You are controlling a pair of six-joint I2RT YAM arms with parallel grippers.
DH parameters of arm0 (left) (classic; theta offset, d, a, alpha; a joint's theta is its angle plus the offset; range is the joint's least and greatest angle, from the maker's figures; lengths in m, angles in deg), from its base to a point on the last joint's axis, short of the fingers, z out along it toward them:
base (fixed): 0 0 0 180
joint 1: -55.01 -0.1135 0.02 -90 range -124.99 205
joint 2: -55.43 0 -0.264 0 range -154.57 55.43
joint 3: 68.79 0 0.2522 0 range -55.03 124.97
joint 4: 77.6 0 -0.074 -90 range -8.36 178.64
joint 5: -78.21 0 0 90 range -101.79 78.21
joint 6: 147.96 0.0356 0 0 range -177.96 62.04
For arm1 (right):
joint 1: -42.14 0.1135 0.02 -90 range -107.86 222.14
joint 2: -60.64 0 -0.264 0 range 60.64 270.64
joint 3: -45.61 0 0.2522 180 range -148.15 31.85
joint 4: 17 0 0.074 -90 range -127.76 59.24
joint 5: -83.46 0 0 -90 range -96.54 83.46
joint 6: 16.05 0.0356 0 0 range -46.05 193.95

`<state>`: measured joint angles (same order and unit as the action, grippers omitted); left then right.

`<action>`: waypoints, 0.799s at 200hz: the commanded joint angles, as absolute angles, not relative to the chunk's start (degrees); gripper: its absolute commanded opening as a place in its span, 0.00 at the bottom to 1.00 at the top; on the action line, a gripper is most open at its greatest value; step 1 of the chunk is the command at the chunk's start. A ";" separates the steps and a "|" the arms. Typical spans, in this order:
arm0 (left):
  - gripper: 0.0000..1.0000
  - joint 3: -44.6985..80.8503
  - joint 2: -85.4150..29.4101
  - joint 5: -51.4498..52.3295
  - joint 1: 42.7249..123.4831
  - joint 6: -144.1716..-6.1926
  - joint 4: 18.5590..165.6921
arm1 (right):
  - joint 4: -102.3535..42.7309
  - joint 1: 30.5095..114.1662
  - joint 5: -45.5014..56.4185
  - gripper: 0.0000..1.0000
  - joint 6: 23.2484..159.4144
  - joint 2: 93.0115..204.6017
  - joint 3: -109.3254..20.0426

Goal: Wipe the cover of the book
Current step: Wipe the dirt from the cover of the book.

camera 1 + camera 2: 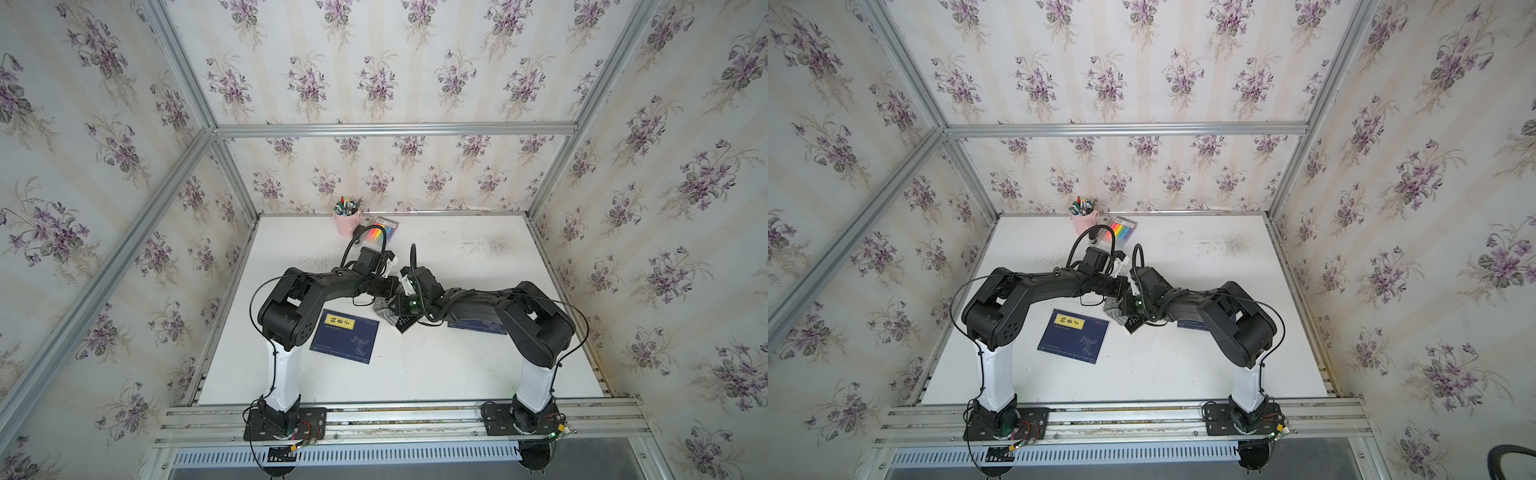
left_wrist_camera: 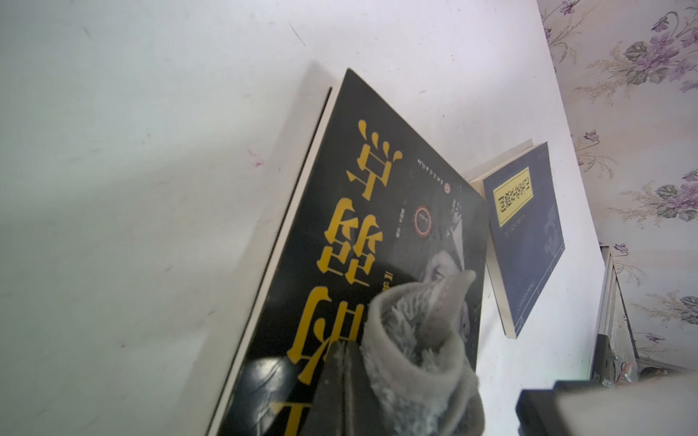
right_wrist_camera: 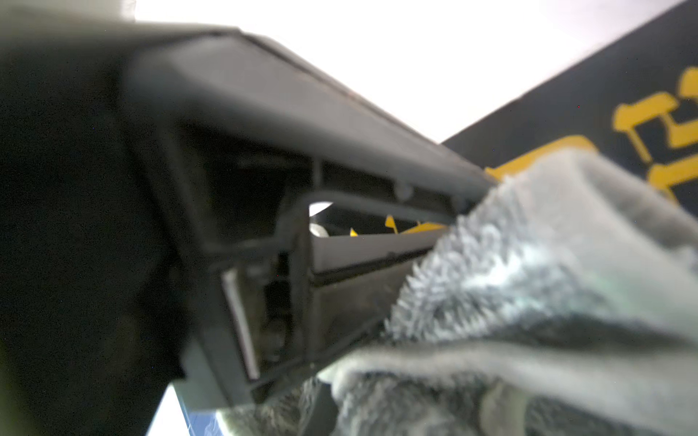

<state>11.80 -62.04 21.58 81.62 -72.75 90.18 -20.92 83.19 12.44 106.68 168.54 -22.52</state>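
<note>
Left hand: closed, over the black book.
Right hand: closed, tips at the cloth; grip unclear.
Black book: flat on bench.

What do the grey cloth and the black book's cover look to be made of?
The grey cloth looks like soft microfibre or fleece: it has a fuzzy pile and a smoother stitched hem. The black book cover is probably coated card with a fairly glossy finish: a pale reflection lies on it, and cream page edges show beside it.
</note>
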 commanded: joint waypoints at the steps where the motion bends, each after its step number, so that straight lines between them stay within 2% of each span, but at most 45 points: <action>1: 0.00 10.56 -63.39 13.04 81.81 -72.20 78.54 | -28.87 81.06 12.00 0.00 104.18 167.60 -20.96; 91: 0.00 9.88 -62.56 13.26 81.82 -71.76 78.57 | -33.44 68.78 11.79 0.00 99.04 168.39 -24.85; 160: 0.00 9.48 -62.08 13.26 81.82 -71.58 78.51 | -36.67 65.17 10.97 0.00 96.54 171.99 -30.60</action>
<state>10.44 -60.95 19.89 81.92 -72.51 91.85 -31.54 65.69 15.70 98.31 170.72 -29.54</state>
